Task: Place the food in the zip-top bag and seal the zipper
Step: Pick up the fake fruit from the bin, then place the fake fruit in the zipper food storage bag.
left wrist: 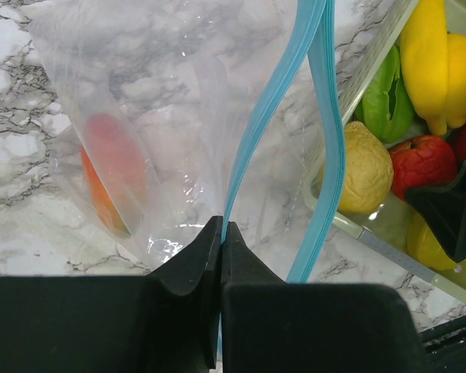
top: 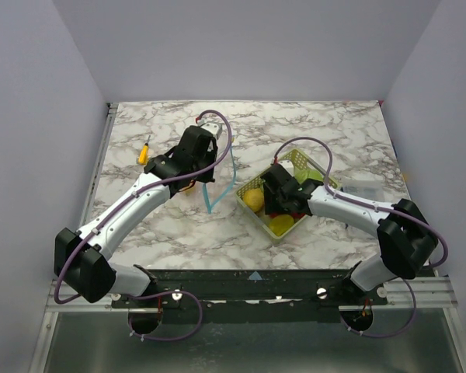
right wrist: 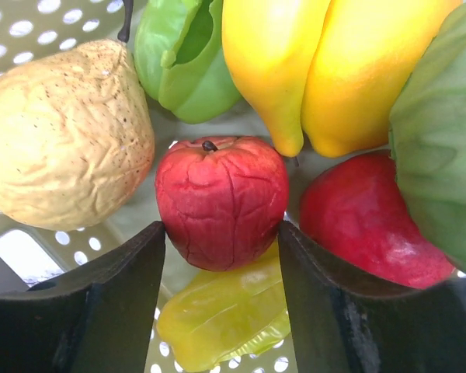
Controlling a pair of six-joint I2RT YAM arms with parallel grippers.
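My left gripper (left wrist: 221, 225) is shut on the light-blue zipper (left wrist: 272, 101) of the clear zip-top bag (left wrist: 163, 93) and holds the mouth up over the table; it also shows in the top view (top: 208, 132). One orange-red food piece (left wrist: 109, 179) lies inside the bag. My right gripper (right wrist: 221, 233) is down in the mesh basket (top: 299, 162), its fingers pressed on both sides of a wrinkled red apple (right wrist: 221, 198). Around the apple lie a tan pear (right wrist: 62, 140), a green pepper (right wrist: 179, 62), a yellow pepper (right wrist: 326, 70), another red fruit (right wrist: 357, 217) and a yellow-green starfruit (right wrist: 225, 318).
The basket stands right of the bag, its near wall close to the hanging zipper strip (top: 210, 194). A small orange and yellow item (top: 144, 151) lies at the left of the marble table. A flat clear packet (top: 365, 189) lies right of the basket.
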